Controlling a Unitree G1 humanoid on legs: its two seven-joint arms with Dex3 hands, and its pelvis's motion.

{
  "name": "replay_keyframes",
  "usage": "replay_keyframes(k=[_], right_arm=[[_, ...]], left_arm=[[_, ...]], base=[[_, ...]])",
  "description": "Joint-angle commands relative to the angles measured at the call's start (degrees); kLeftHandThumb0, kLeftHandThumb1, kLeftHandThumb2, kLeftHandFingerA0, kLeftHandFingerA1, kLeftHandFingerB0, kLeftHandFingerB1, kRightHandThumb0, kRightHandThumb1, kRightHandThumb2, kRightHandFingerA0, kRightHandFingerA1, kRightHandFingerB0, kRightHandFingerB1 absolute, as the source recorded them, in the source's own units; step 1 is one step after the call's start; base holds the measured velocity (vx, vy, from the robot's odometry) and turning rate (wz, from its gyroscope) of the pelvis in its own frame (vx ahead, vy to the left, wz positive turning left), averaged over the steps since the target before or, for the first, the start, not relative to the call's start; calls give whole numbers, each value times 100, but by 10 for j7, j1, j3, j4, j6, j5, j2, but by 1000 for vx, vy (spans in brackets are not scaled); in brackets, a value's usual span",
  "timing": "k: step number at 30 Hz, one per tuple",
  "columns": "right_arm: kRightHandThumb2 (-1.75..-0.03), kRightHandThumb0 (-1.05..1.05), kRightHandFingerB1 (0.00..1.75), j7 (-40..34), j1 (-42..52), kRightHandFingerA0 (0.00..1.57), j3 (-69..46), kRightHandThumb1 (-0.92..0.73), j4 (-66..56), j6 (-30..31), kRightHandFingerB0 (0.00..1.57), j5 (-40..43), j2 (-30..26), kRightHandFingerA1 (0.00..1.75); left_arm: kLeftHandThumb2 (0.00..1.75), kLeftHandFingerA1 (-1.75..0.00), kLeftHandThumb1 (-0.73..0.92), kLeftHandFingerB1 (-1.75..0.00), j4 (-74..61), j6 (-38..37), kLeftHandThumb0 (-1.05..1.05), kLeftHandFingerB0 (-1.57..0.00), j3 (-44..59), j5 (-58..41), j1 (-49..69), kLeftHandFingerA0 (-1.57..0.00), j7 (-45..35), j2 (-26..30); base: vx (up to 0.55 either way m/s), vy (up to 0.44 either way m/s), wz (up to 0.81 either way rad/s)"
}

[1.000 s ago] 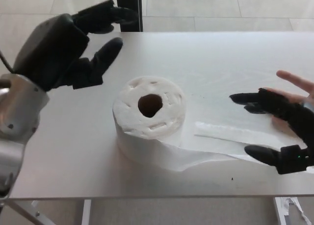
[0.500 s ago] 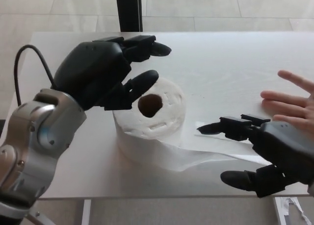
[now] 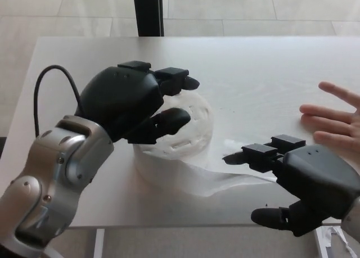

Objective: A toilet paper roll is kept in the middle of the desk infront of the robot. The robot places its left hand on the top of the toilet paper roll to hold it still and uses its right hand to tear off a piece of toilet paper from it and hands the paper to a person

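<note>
A white toilet paper roll [image 3: 191,137] lies flat in the middle of the desk [image 3: 264,72], its core hole now hidden. My left hand [image 3: 132,103] is spread over the top of the roll with fingers apart, palm down on it or just above; contact is not clear. A loose strip of paper [image 3: 222,176] runs from the roll's base to the right. My right hand [image 3: 298,185] hovers open over the strip's far end, thumb low near the desk's front edge, nothing between its fingers.
A person's open hand [image 3: 334,117] rests palm up at the right edge of the desk. A dark post [image 3: 149,12] stands behind the desk's far edge. A black cable [image 3: 48,86] loops from my left forearm.
My left hand has come down and right from the desk's far left onto the roll, covering its hole. My right hand has moved left and nearer, over the strip's end.
</note>
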Motion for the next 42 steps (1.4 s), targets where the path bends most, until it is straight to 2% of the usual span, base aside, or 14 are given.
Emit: replay_keyframes(k=[1,16,18,22,23,25,28,31,32,33,35,36,38,42], right_arm=[[-60,-64,38,-74,2,23,19,-67,31,84,31,-226,4,50],[-60,-60,38,-150,2,34,32,-66,86,94,33,-239,61,56],[-90,-63,51,-159,0,32,34,-52,91,93,26,-249,64,62],[-60,-62,38,-178,-6,47,36,-68,117,87,33,-243,82,63],[-93,-62,51,-178,-6,47,37,-53,119,87,26,-244,84,70],[-64,-59,40,-184,-12,78,41,-65,131,79,33,-238,98,153],[-60,-57,39,-191,-15,93,41,-66,140,77,37,-235,112,115],[-61,-58,43,-200,-18,91,42,-67,146,82,34,-242,123,124],[-61,-60,45,-208,-17,92,41,-68,148,80,33,-241,128,133],[-61,-61,45,-209,-20,93,42,-70,150,83,32,-247,130,133],[-66,-64,47,-218,-21,95,42,-64,157,82,31,-250,133,135],[-65,-62,45,-216,-23,92,45,-71,159,87,31,-254,137,143],[-99,-63,57,-210,-22,114,44,-61,156,93,31,-251,145,139],[-72,-38,51,-236,-12,94,38,-80,160,79,43,-238,152,175]], left_arm=[[102,-56,65,-53,69,42,-71,-33,-56,150,22,-25,-1,22],[65,-50,83,-40,141,45,-63,-37,-73,158,42,-30,61,-20],[65,-51,83,-40,149,42,-63,-37,-74,163,42,-30,67,-23],[64,-50,83,-40,164,40,-63,-38,-72,164,45,-31,79,-35],[64,-50,83,-40,165,39,-63,-38,-72,166,45,-32,82,-37],[106,-58,69,-55,171,29,-69,-34,-72,169,50,-28,96,-41],[107,-58,69,-55,173,24,-71,-35,-71,172,57,-28,103,-51],[109,-58,71,-55,175,21,-72,-34,-71,175,60,-27,102,-55],[66,-52,88,-41,175,17,-69,-39,-70,172,64,-32,107,-57],[109,-58,71,-55,177,17,-72,-34,-70,173,65,-27,109,-59],[108,-58,71,-55,181,16,-71,-34,-71,177,66,-27,111,-61],[65,-51,85,-41,180,20,-65,-38,-69,176,70,-32,104,-62],[64,-51,83,-41,180,23,-62,-39,-69,182,75,-33,104,-61],[64,-51,80,-41,184,25,-59,-40,-68,184,84,-34,106,-65]], base=[[0,0,0],[0,0,0],[0,0,0],[0,0,0],[0,0,0],[0,0,0],[0,0,0],[0,0,0],[0,0,0],[0,0,0],[0,0,0],[0,0,0],[0,0,0],[0,0,0]])
